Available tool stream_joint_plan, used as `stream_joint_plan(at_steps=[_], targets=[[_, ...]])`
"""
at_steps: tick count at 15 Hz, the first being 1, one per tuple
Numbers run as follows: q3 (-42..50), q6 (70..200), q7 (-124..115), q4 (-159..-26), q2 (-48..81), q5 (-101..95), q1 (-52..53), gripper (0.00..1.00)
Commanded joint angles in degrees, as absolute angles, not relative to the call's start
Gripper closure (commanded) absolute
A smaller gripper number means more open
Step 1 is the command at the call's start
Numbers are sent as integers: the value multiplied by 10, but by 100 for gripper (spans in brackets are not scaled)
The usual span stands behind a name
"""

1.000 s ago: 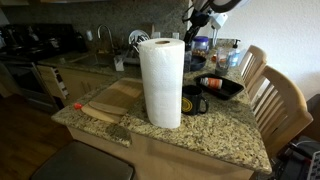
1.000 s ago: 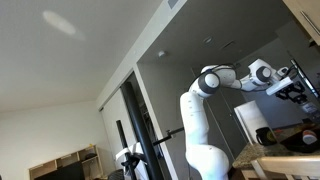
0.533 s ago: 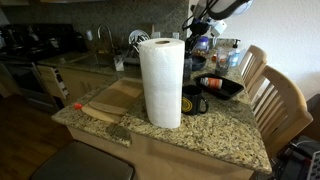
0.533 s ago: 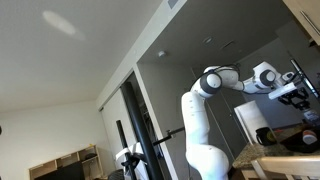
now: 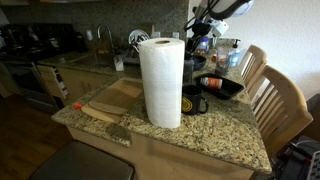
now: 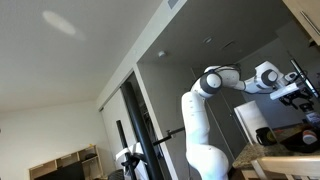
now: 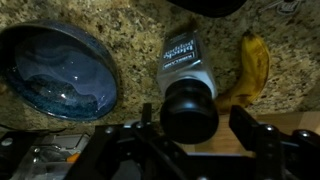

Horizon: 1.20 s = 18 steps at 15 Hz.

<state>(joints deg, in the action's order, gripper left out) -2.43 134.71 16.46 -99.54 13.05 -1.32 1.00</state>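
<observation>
In the wrist view my gripper [image 7: 194,121] hangs over a white bottle with a dark round cap [image 7: 188,108] and a black label. The bottle stands on the speckled granite counter [image 7: 130,30]. One finger is on each side of the cap, and a narrow gap shows at the right pad [image 7: 248,128], so the jaws stand open around it. A blue glazed bowl [image 7: 58,70] lies left of the bottle and a banana [image 7: 250,62] lies to its right. In an exterior view the gripper [image 5: 203,24] is low behind the paper towel roll [image 5: 160,82].
A black mug [image 5: 192,100] and a dark pan [image 5: 222,86] sit beside the roll. A wooden cutting board [image 5: 110,100] lies towards the sink. Wooden chairs [image 5: 285,100] stand along the counter's edge. Jars and bottles crowd the space under the arm [image 6: 215,85].
The jaws have spread since a second ago and now stand a little off the bottle cap. The arm has come down a little.
</observation>
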Motion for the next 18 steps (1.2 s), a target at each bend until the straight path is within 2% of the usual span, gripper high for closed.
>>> stream_joint_plan(at_steps=[1,4,6,7,13,16,17,18], targets=[[-27,1356,173,-1001,130,-2,2,0],[-21,1377,165,-1003,132,-22,5,0],[-2,1440,146,-1005,137,-99,13,0],[-2,1443,104,-1089,28,-136,31,0],[-13,1532,-63,-1156,-115,-370,22,0],[-13,1471,45,-1200,-216,-248,48,0],[44,1446,95,-1219,-248,-196,125,0],[54,1408,142,-1220,-280,-150,143,0]])
